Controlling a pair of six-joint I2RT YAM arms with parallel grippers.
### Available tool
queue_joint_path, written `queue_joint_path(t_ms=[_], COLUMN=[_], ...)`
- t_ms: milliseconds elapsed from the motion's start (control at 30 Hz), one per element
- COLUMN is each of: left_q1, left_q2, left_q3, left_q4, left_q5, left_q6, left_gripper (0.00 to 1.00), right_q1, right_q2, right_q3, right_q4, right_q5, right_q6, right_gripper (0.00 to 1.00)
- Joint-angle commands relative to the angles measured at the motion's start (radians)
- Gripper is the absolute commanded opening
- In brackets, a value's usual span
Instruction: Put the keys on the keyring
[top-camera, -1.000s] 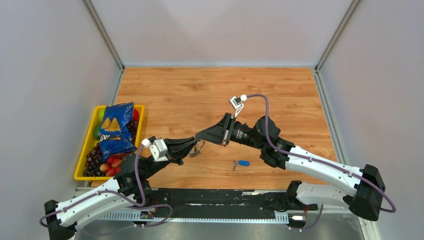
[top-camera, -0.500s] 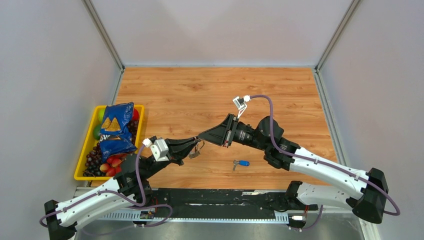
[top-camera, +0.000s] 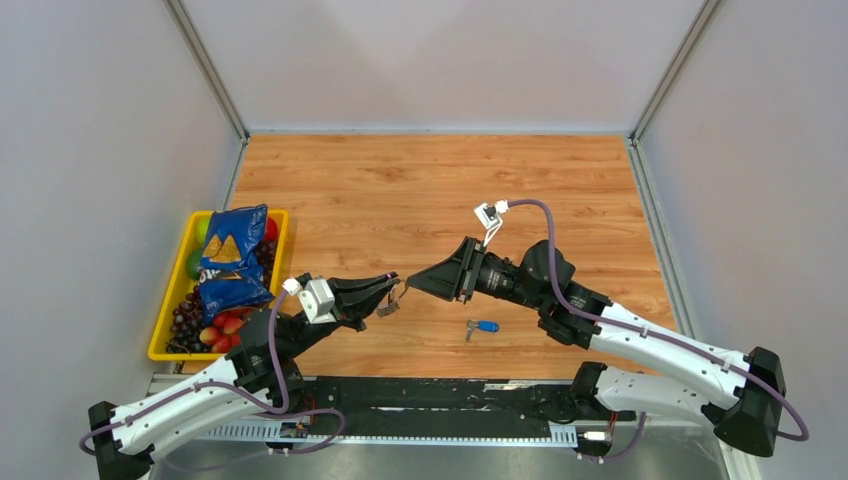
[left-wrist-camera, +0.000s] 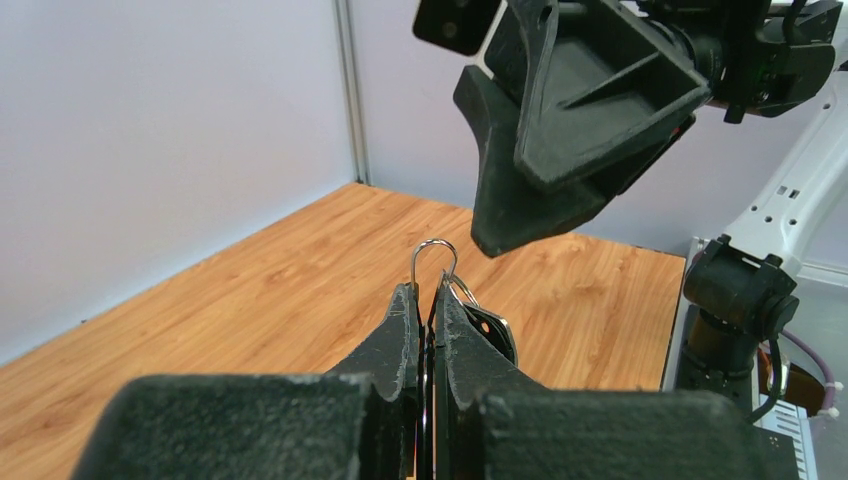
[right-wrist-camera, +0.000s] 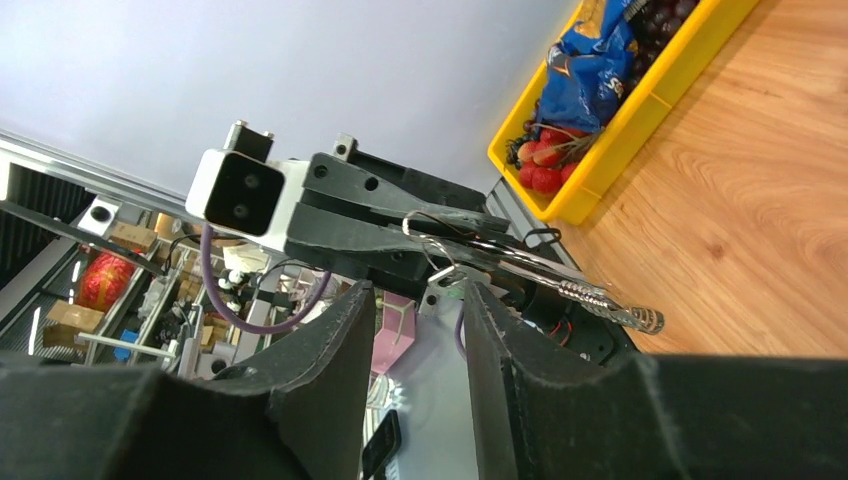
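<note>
The left gripper (top-camera: 390, 291) is holding the keyring (left-wrist-camera: 433, 256) in the air above the wooden table (top-camera: 400, 190), near the table's front middle. Its two fingers (left-wrist-camera: 404, 325) are pressing together on the wire, leaving only a narrow slit between them in the left wrist view. A short arc of the ring is protruding upright past the fingertips. Small silver keys (left-wrist-camera: 487, 326) are hanging from the ring just beside the finger on the right of that view. The right gripper (top-camera: 413, 283) is pointing toward the left gripper, tip close to tip. In the left wrist view its lower tip is hovering just above and to the right of the protruding arc, with a small gap showing between them. The right fingers (right-wrist-camera: 325, 345) are standing spread, with a clear opening between them and nothing gripped. Through that opening the right wrist view is showing the left gripper's tip and the ring. The blue-headed key (top-camera: 484, 326) is lying flat on the table, apart from both grippers and nearer the front edge, its silver blade pointing toward that edge. A yellow bin (top-camera: 160, 330) is sitting at the left edge of the table, carrying a blue snack bag (top-camera: 232, 255) and assorted fruit (top-camera: 205, 325).
</note>
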Motion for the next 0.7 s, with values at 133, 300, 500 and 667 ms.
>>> queue_joint_path(t_ms=[133,300,500,667], left_q1=[0.000,0.000,0.000,0.000], left_q2=[-0.010,-0.012,-0.016,-0.014], left_q3=[0.022,0.020,0.017,0.015], left_q4=[0.041,0.039,0.039,0.041], left_q5=[0.011,0.008,0.007,0.007], left_q6=[0.000,0.002,0.002,0.003], left_gripper=[0.01,0.00,0.01,0.00], right_q1=[0.013,0.021,0.031,0.034], right_q2=[0.038,0.077,0.106,0.114], right_q3=[0.005,0.015,0.030,0.045], right_q4=[0.017,0.039,0.062,0.063], right_q5=[-0.035,-0.049,-0.059,-0.056], right_q6=[0.050,0.069,0.075,0.076], right_gripper=[0.42,0.42,0.42,0.42])
